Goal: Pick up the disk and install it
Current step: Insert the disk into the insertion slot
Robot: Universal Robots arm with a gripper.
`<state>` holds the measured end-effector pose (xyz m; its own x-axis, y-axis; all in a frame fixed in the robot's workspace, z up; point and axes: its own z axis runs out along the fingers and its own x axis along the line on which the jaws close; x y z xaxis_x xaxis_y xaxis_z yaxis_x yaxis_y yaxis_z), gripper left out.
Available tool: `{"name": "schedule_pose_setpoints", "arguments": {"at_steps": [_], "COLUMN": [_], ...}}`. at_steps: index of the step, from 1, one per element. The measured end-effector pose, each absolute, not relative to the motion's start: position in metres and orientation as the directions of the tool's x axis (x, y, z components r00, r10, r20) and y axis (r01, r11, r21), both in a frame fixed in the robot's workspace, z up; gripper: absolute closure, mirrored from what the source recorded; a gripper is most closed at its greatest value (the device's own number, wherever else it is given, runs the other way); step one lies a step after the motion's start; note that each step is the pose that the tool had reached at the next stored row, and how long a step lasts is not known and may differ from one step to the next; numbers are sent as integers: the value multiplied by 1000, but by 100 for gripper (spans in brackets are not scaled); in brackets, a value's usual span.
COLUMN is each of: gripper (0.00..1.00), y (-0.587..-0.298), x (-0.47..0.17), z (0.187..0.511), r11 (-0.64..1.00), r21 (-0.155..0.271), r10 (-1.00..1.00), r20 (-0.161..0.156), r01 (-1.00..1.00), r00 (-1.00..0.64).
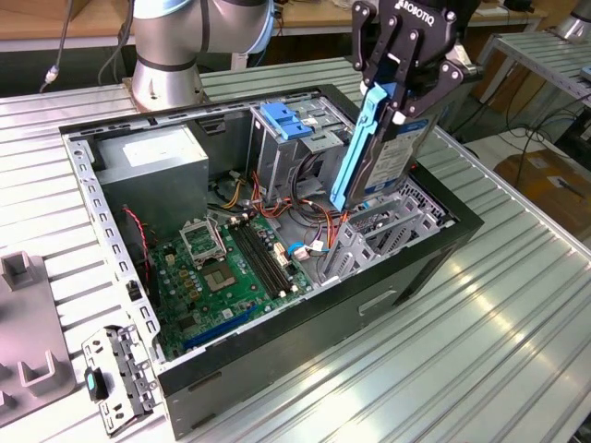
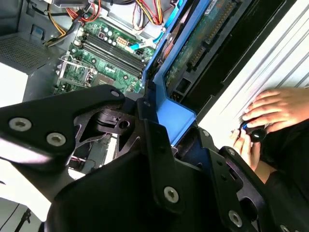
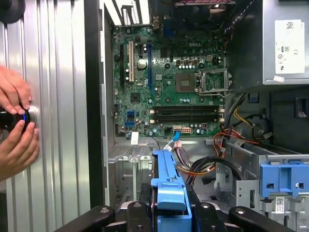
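Disk (image 1: 388, 152) clamped on edge between the jaws, held by its top end and bright blue rail. Seen in the exterior view tilted over the open computer case (image 1: 305, 323), lower end just above the metal drive cage (image 1: 392, 226) at the case's end toward the exterior view's right, most of its length standing above the rim. Blue rail turned toward the exterior view's left. Inside the case: green motherboard (image 1: 231, 268) on the floor, grey power supply (image 1: 152, 161) in the far corner on the exterior view's left, blue latch plate (image 1: 282, 120) at the far wall. Case resting on the ribbed metal desk (image 1: 462, 351), with a small metal bracket (image 1: 115, 374) lying just beside its near corner on the exterior view's left.

Second wrist view: black links of the jaws closed around the disk's blue rail, green circuit side of the disk (image 2: 203, 43) exposed, motherboard (image 2: 106, 58) beyond. A person's hand (image 2: 277, 108) on the desk outside the case wall, fingers on a small black object (image 2: 256, 134).

First wrist view: blue rail end of the disk (image 3: 171, 193) pinched between the jaws above the cage, orange and black cables (image 3: 207, 164) just beside it. Motherboard (image 3: 169, 87) in the middle of the case, power supply (image 3: 285, 43) in 1 corner, latch plate (image 3: 285, 179) near the disk. 2 hands (image 3: 14, 145) on the desk, cupped around the black object (image 3: 12, 118).
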<state>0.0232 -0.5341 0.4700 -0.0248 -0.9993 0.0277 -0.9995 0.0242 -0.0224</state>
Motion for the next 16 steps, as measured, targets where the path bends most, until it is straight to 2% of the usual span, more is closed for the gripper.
{"name": "schedule_pose_setpoints", "arguments": {"at_steps": [16], "gripper": [63], "y": [-542], "x": [23], "z": [470], "r11": [24], "r21": [-22], "r10": [-999], "r20": [28], "r01": [-999], "r00": [-25]}}
